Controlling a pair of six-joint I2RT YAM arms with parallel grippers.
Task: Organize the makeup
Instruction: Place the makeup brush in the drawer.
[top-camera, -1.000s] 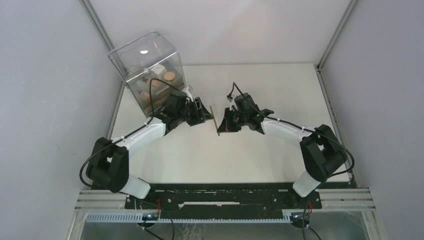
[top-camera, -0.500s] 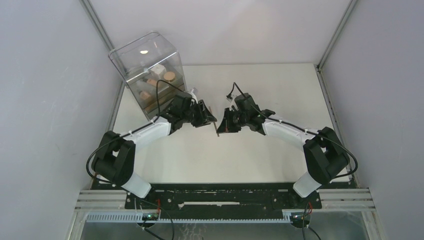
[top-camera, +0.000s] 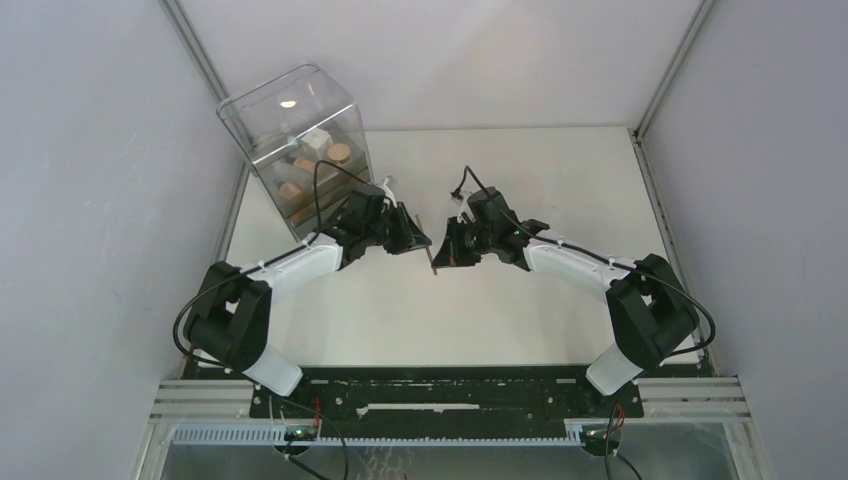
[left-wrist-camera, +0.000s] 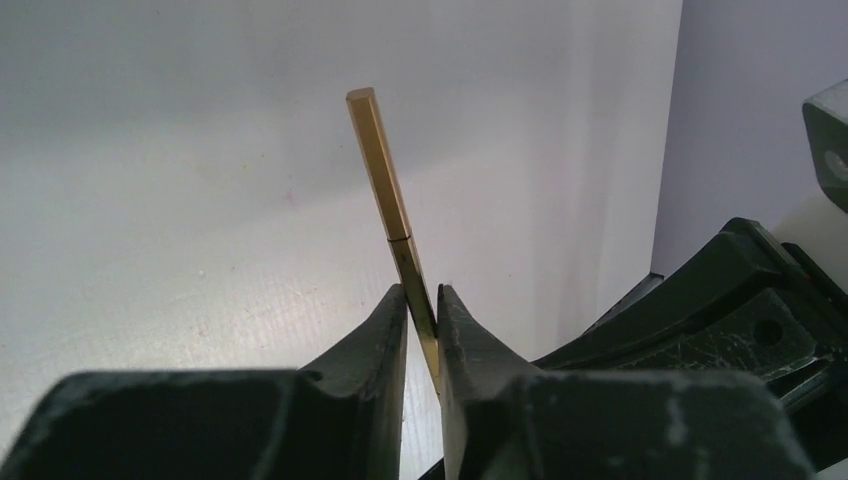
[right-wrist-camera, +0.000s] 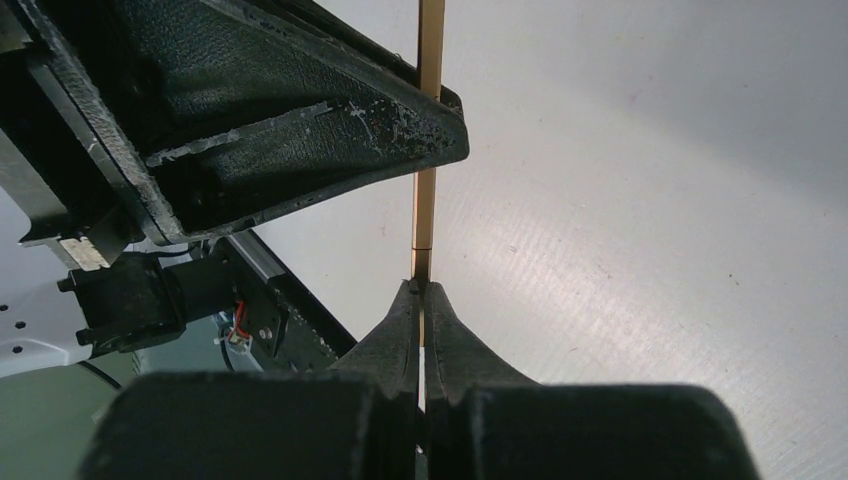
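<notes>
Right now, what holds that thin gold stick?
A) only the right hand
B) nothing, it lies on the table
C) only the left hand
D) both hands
D: the gold stick is pinched in the left hand and in the right hand, as each wrist view shows.

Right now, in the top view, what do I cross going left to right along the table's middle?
Clear box → left gripper → gold stick → right gripper.
</notes>
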